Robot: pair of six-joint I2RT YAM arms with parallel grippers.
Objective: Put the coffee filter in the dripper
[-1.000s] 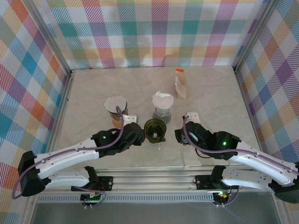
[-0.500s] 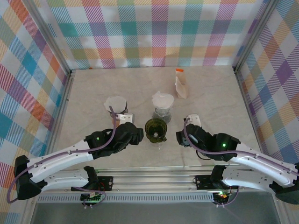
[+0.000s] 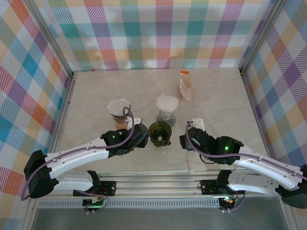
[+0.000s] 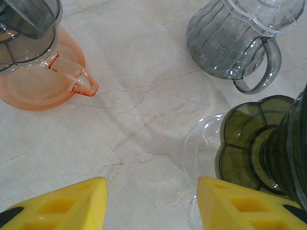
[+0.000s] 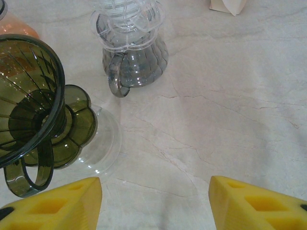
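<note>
One white coffee filter [image 3: 167, 101] is sitting in the clear dripper [image 3: 166, 115] at the middle of the tabletop [image 3: 220, 105]. A second filter [image 3: 118, 105] is sitting in the grey dripper [image 3: 120, 122] to its left. A pack of filters [image 3: 185, 89] is lying farther back to the right. The green dripper [image 3: 159, 132], just in front of the clear one, is standing empty. Compared with half a second ago, the drippers and filters are staying put. The left arm is shifting slightly up the overhead view and the right arm is barely moving. The left claw [image 4: 151, 203] is hovering low just left of the green dripper, its yellow fingers [image 4: 62, 203] spread wide and gripping nothing. The right claw [image 5: 156, 203] is hovering on the green dripper's right, likewise spread and empty.
</note>
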